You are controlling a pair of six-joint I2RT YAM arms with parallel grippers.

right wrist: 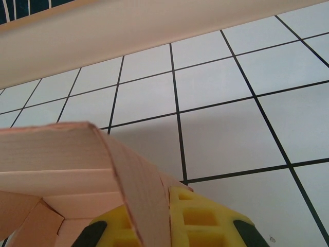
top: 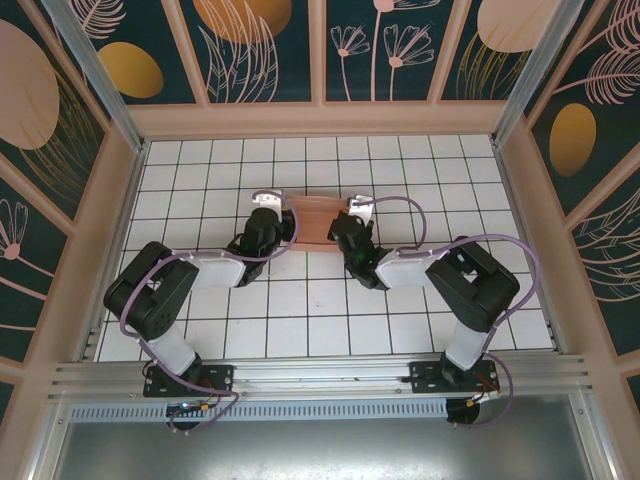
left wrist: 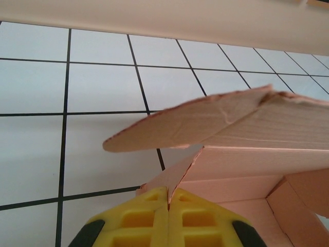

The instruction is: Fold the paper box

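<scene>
The paper box (top: 318,222), salmon-pink cardboard, is partly folded and sits between the two grippers on the white tiled floor. My left gripper (top: 283,224) is at its left end, shut on a thin side wall of the box. In the left wrist view the yellow fingers (left wrist: 149,216) pinch that wall edge-on at the left gripper (left wrist: 168,199). A curved flap (left wrist: 205,123) hangs over the open box interior (left wrist: 247,185). My right gripper (top: 346,226) is at the box's right end. In the right wrist view the right gripper (right wrist: 168,199) is shut on a bent flap (right wrist: 139,185) of the paper box (right wrist: 51,154).
A beige back wall rail (top: 320,118) runs just beyond the box. Patterned side walls (top: 60,200) close in the tiled floor (top: 300,310). An aluminium rail (top: 320,375) carries both arm bases at the near edge.
</scene>
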